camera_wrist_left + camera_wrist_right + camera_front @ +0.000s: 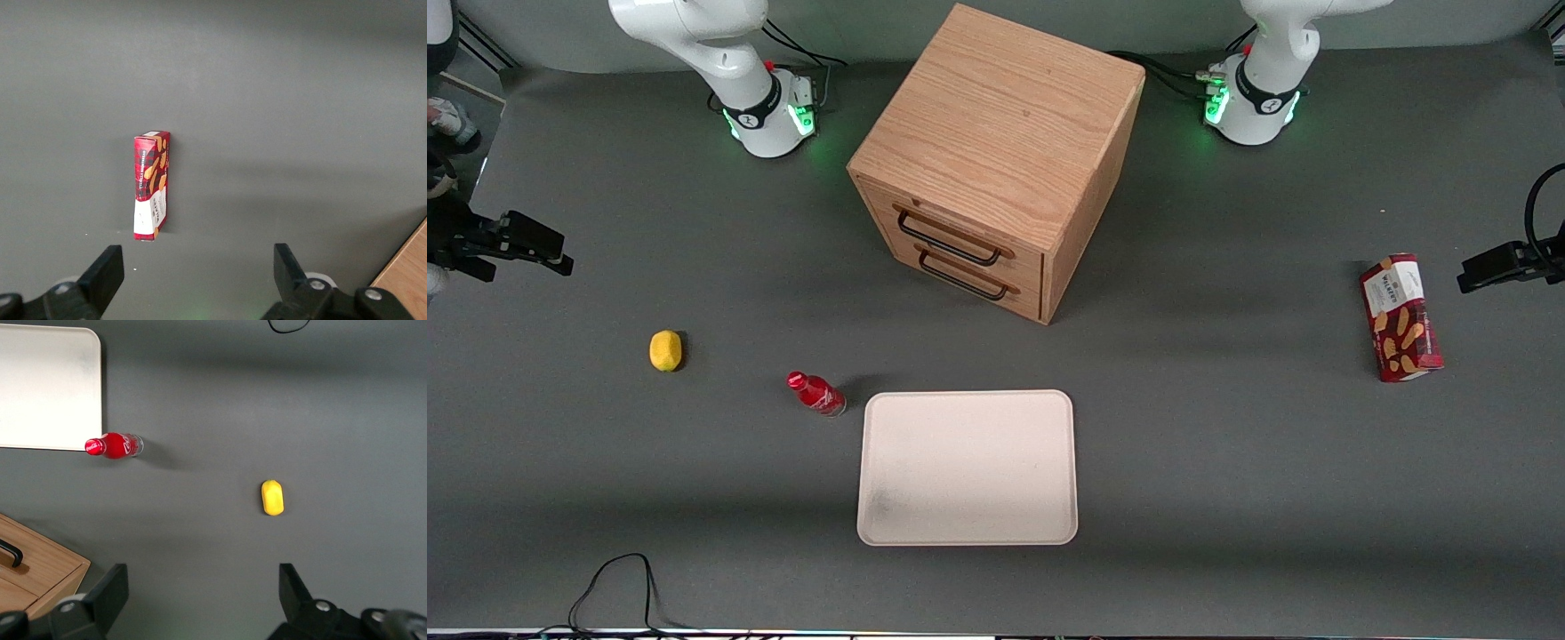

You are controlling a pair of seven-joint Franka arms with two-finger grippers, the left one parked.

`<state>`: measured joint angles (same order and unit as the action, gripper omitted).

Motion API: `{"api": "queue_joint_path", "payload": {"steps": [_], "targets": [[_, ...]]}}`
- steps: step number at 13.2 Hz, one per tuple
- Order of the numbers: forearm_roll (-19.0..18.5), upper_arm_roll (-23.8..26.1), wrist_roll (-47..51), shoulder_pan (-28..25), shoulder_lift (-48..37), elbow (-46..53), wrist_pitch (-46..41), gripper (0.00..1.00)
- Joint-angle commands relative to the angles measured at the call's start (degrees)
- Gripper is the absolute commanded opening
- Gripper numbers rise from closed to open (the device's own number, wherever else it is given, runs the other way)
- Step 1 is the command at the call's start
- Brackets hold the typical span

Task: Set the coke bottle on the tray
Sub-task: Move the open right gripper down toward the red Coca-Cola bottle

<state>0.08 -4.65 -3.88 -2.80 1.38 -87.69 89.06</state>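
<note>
The coke bottle [816, 394] is small and red with a red cap. It stands upright on the grey table, just off a corner of the cream-white tray [967, 467], toward the working arm's end. The tray holds nothing. My gripper [551, 251] hangs high above the table at the working arm's end, open and empty, well apart from the bottle. In the right wrist view the gripper [203, 577] has its jaws wide apart over bare table, with the bottle [113, 445] standing next to the tray's edge [47, 387].
A yellow lemon [665, 350] lies toward the working arm's end, also in the right wrist view [272, 497]. A wooden two-drawer cabinet [996, 160] stands farther from the camera than the tray. A red snack box [1400, 317] lies toward the parked arm's end.
</note>
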Motion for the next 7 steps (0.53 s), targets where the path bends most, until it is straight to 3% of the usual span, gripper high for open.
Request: {"api": "queue_joint_path", "payload": {"steps": [1,4,7], "targets": [[-0.9,-0.4,-0.6,-0.9,-0.5,-0.4,-0.1,1.00],[-0.8,1.0,-0.5,-0.9,0.6,0.1,0.7,1.00],[-0.4,1.8,5.1,-4.4,8.4,9.3,0.6,1.00]]}}
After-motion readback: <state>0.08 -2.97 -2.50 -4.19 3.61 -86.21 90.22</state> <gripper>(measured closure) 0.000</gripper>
